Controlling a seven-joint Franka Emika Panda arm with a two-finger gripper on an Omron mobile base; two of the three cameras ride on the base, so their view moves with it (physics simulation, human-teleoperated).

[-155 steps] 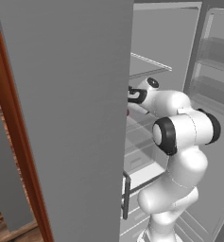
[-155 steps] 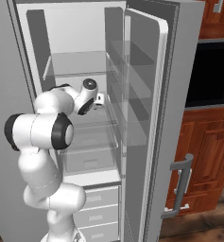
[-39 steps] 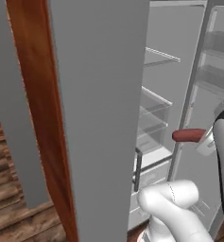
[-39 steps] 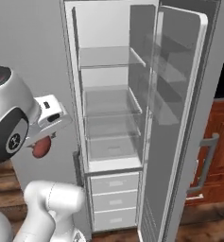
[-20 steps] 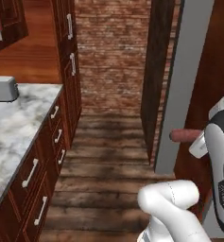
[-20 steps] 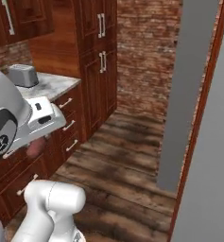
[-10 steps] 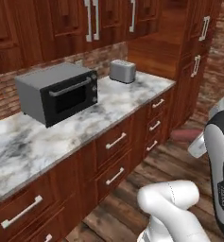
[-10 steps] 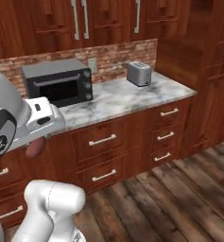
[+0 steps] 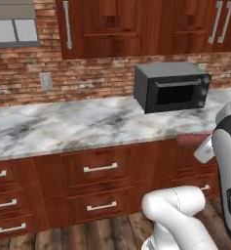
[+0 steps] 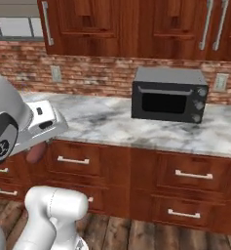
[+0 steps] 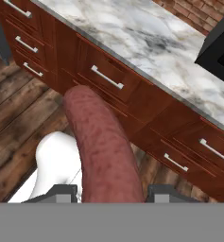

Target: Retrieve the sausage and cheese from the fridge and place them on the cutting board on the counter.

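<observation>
Sausage point(image 11: 104, 151) clamped in claw point(image 11: 108, 191), sticking straight out fwd between the two fingertips point(image 11: 56, 193) (reddish-brown, rounded far end). In right base view its end pokes out just under the claw point(image 10: 36, 141) at sausage point(image 10: 35, 154); in left base view a bit shows just ahead of the claw at sausage point(image 9: 192, 140). Marble table point(image 11: 146, 42) lies ahead of and beyond claw, well apart; wood drawers point(image 11: 108, 80) below its edge. Black microwave point(image 9: 171, 86) on table, far side. Wood floor point(image 11: 19, 123) beneath claw.
</observation>
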